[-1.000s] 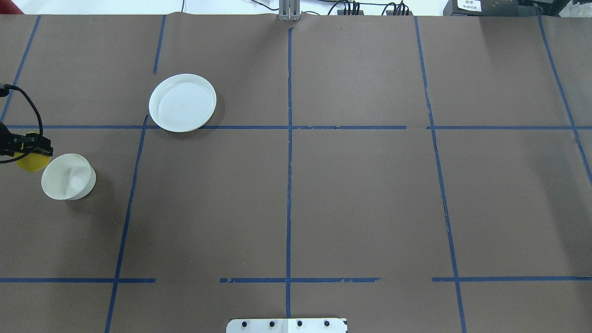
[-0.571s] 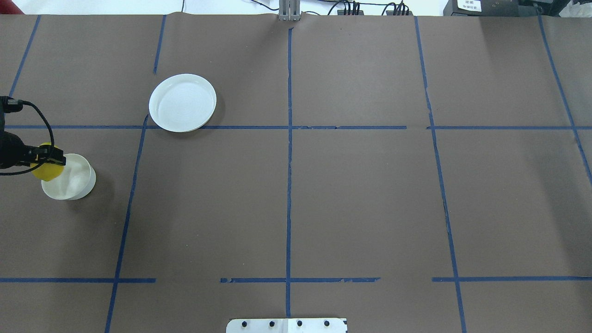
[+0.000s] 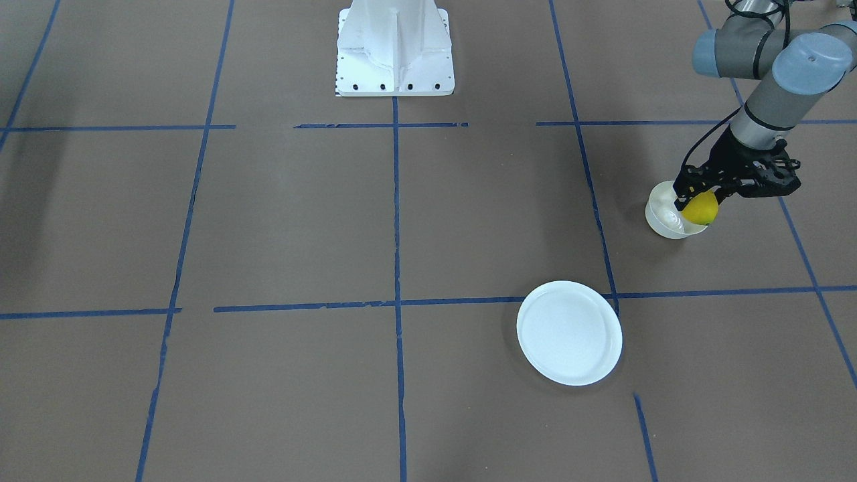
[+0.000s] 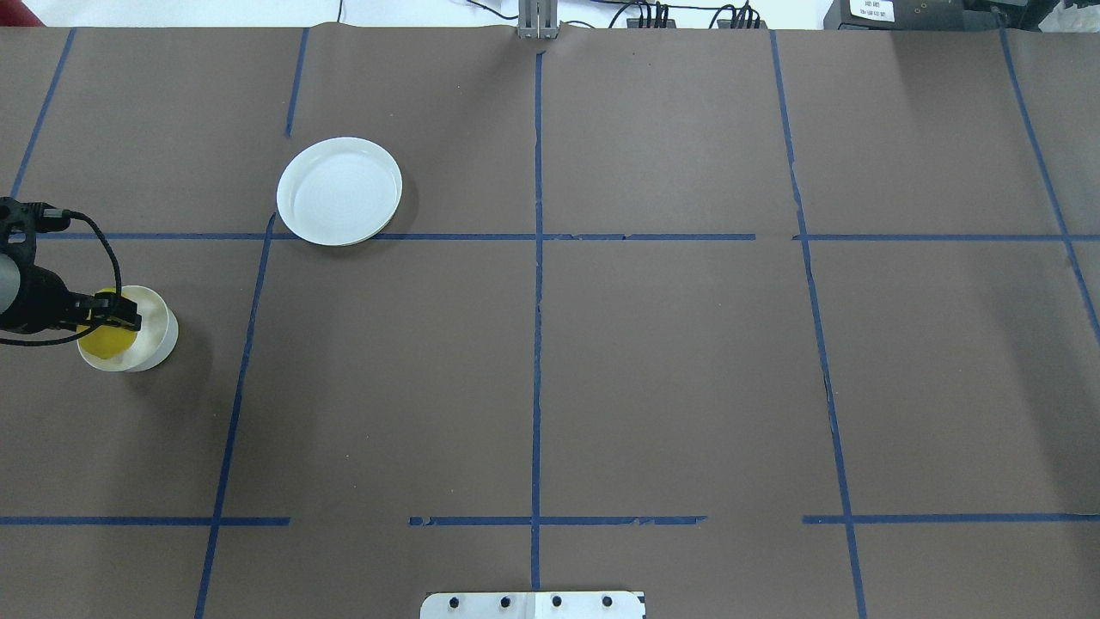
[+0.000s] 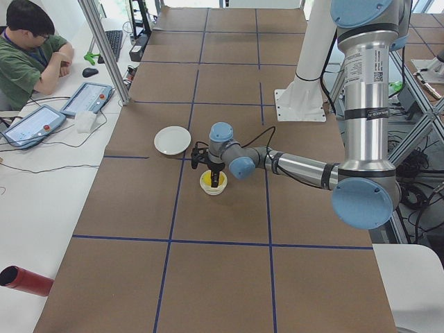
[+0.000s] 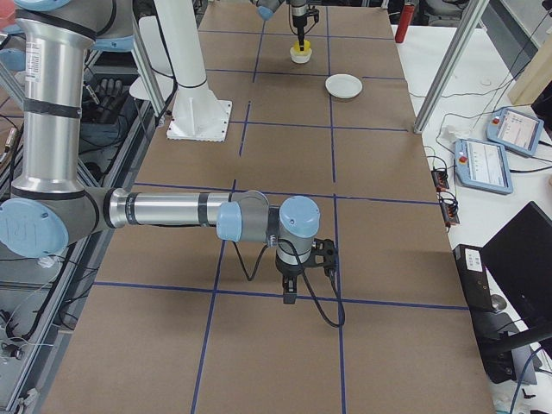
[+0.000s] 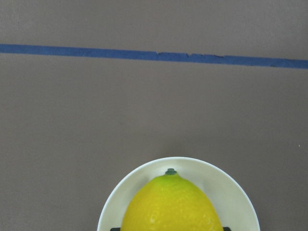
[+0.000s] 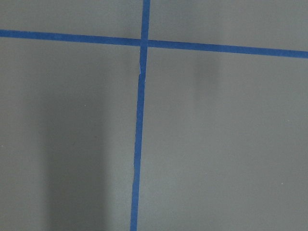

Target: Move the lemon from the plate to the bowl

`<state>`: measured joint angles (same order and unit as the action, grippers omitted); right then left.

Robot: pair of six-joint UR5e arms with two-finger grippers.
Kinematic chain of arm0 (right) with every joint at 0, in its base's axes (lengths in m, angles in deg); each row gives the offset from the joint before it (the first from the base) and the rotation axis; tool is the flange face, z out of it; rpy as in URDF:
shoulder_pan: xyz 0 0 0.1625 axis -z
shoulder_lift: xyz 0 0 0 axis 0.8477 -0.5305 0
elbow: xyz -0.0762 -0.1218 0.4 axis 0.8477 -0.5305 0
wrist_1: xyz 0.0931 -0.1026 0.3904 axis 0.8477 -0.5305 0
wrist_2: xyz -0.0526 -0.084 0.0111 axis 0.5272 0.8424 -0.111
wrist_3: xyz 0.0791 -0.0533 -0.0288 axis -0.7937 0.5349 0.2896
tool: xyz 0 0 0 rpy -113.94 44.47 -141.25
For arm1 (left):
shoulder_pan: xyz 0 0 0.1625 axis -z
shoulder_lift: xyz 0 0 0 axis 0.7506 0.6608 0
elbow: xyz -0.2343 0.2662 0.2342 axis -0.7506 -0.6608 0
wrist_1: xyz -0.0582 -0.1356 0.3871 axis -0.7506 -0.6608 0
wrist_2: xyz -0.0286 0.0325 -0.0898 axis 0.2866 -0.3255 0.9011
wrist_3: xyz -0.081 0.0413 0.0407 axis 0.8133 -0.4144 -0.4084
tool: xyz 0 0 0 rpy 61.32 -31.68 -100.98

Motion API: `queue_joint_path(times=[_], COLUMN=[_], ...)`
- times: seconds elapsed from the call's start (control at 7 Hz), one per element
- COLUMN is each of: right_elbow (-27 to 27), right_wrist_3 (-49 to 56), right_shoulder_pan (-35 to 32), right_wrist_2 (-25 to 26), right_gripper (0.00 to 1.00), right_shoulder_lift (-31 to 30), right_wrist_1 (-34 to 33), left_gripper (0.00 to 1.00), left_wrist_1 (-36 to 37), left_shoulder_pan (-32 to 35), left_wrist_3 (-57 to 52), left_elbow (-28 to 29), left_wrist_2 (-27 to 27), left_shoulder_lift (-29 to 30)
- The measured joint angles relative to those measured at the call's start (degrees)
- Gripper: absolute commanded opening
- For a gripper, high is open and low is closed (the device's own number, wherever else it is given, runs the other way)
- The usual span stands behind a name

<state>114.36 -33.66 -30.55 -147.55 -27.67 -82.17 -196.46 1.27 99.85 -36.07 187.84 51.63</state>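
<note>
Now | lemon (image 3: pixel 701 210) off plate (image 3: pixel 569 333), above bowl (image 3: pixel 659 217) | left gripper (image 3: pixel 699 197) closed on lemon | remaining: lower, release

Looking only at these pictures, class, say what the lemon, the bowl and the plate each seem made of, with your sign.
The lemon: likely a plastic or foam imitation; bright yellow, green at the stem end, finely dimpled, faint sheen, though real fruit is possible.
The bowl: smooth, cream-white, matte, thin rim; plastic or ceramic.
The plate: white, smooth, faint concentric rings, soft gloss; plastic or glazed ceramic.
</note>
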Motion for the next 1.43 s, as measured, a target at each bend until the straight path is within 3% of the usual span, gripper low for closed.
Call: queue_joint_path(times=[0.14,0.86,1.14,1.43], right_elbow=[-0.01,0.01,0.01,0.01], right_wrist_3=[0.0,0.02,0.02,0.0], right_shoulder_pan=[0.0,0.0,0.0,0.0], right_wrist_2=[0.0,0.0,0.0,0.0], right_gripper=[1.0,1.0,1.0,1.0], right_shoulder_lift=[0.0,0.0,0.0,0.0], right_wrist_1=[0.0,0.0,0.0,0.0], left_gripper=[1.0,1.0,1.0,1.0], left_wrist_1=[0.05,0.11,3.04,10.16], left_shoulder_pan=[-0.55,0.34,6.42,16.1], left_wrist_3=[-0.1,-2.13,-11.96,-28.97], left_elbow=[0.03,-0.52,-1.42,-2.75], left_wrist_2=[0.08,3.46,4.27,4.56], left_shoulder_lift=[0.0,-0.43,-1.13,-1.8])
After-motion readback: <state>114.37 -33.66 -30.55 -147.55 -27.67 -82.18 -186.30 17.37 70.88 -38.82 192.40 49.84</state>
